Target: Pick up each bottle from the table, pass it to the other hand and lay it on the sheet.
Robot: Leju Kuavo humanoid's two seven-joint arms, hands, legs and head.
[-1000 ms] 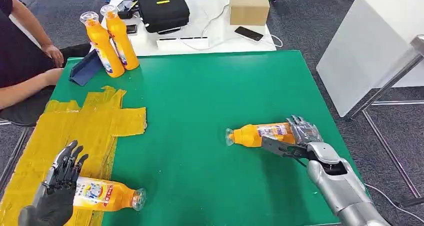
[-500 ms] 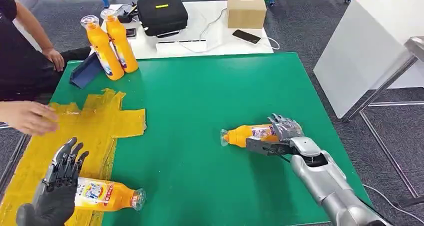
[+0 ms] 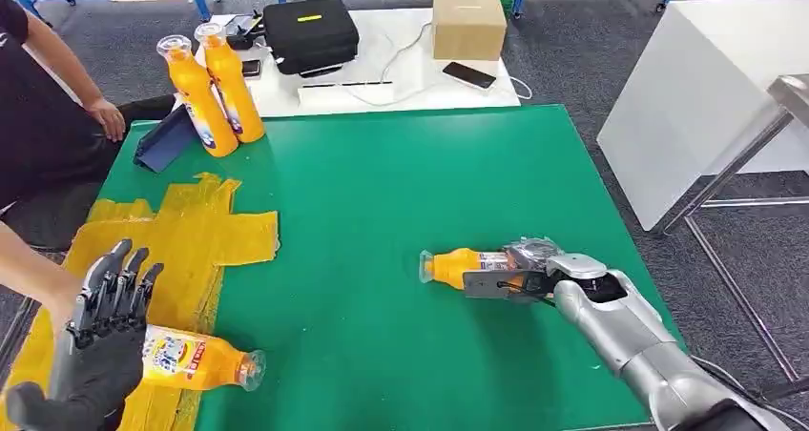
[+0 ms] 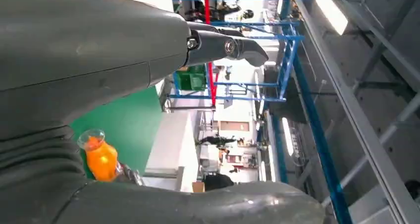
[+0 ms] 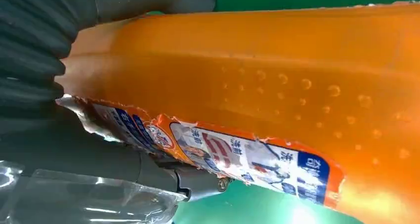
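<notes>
1. Head view: my right hand [image 3: 534,271] grips a bottle [image 3: 458,265] lying on the green counter [image 3: 382,202]; my left hand [image 3: 100,331], fingers spread, sits over another bottle [image 3: 196,359] on the yellow sheet [image 3: 205,236].
2. Left wrist: fingers [image 4: 223,45] apart, holding nothing.
3. Right wrist: fingers clamp the orange bottle [image 5: 277,80].

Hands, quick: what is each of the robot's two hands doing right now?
Left hand: open, fingers spread, over the base of a lying bottle; no grip visible.
Right hand: closed around the orange bottle lying on the green table.
</notes>
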